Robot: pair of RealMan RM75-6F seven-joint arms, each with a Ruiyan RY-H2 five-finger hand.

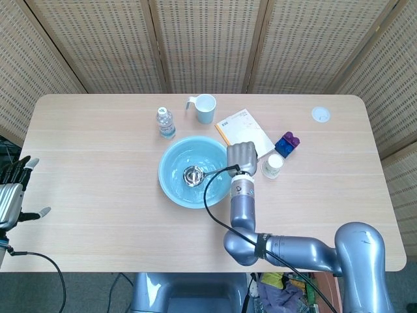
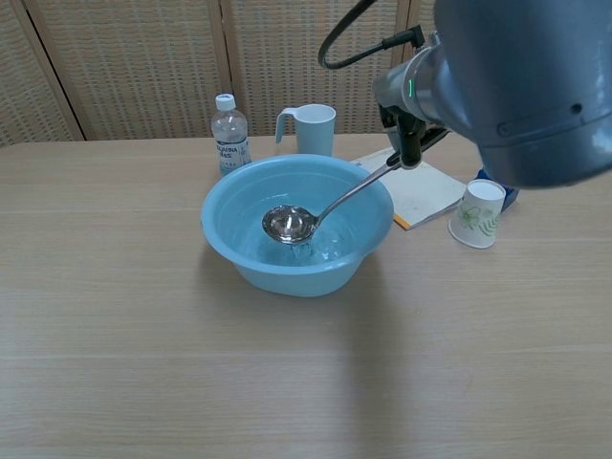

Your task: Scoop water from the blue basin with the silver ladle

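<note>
A light blue basin [image 1: 171, 185] [image 2: 234, 253] with water in it stands at the table's middle. My right hand [image 1: 242, 157] [image 2: 409, 107] grips the handle end of the silver ladle at the basin's right rim. The ladle bowl [image 1: 192, 175] [image 2: 289, 225] hangs level inside the basin, lifted above the water, with drips falling under it. Its thin handle [image 2: 359, 187] slants up to the right over the rim. My left hand [image 1: 14, 192] stays off the table's left edge, fingers apart, holding nothing.
Behind the basin stand a small water bottle [image 1: 165, 122] [image 2: 229, 135] and a pale mug [image 1: 204, 108] [image 2: 312, 128]. Right of the basin lie a booklet [image 1: 244, 132], a paper cup [image 1: 273, 165] [image 2: 475, 213] and purple-blue blocks [image 1: 287, 144]. A white lid [image 1: 320, 114] sits far right.
</note>
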